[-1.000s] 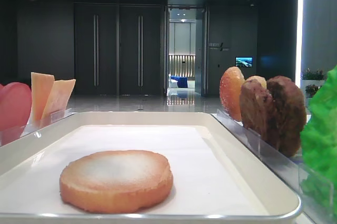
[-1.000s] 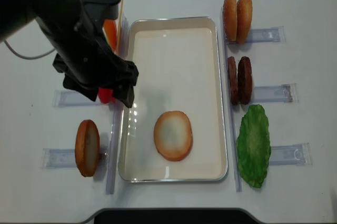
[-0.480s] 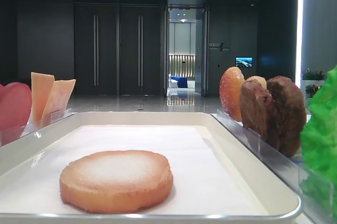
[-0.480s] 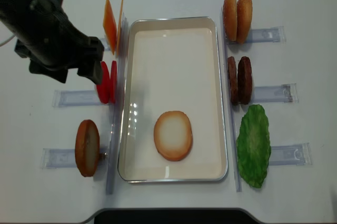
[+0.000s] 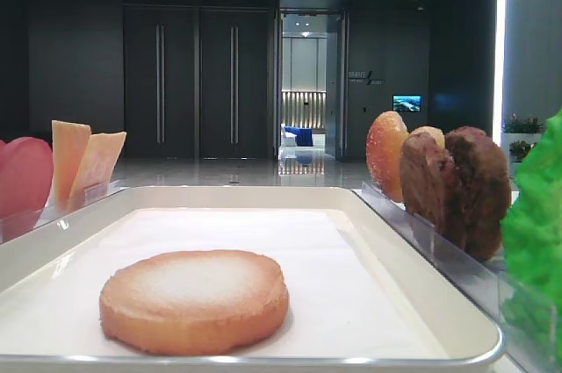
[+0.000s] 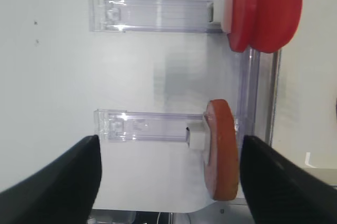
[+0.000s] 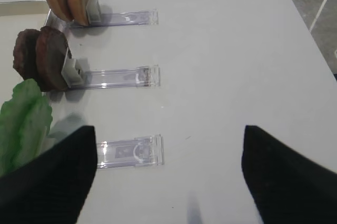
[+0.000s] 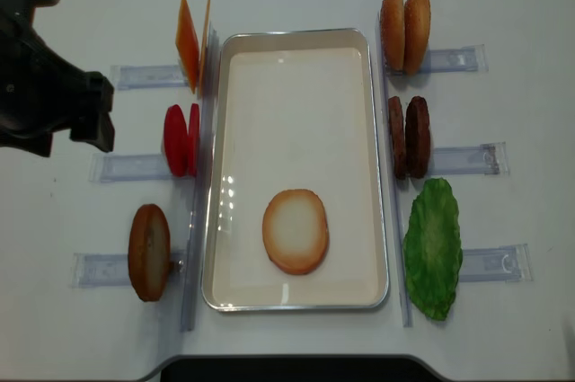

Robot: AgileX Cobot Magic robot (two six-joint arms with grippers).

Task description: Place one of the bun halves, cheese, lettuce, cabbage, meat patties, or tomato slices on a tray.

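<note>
A bun half (image 8: 295,231) lies flat, cut side up, in the near part of the tray (image 8: 296,40), about midway between its left and right sides. Left of the tray stand cheese slices (image 8: 192,43) at the far end, tomato slices (image 8: 181,139) in the middle and another bun half (image 8: 149,252) nearest, each in a clear holder. On the right stand two bun halves (image 8: 404,30), two meat patties (image 8: 409,136) and a lettuce leaf (image 8: 433,248). The left gripper (image 6: 168,182) hangs over the table left of the tomato slices, its fingers (image 6: 58,182) spread wide with nothing between them. The right gripper (image 7: 168,176) sits over bare table right of the lettuce, likewise spread and empty
</note>
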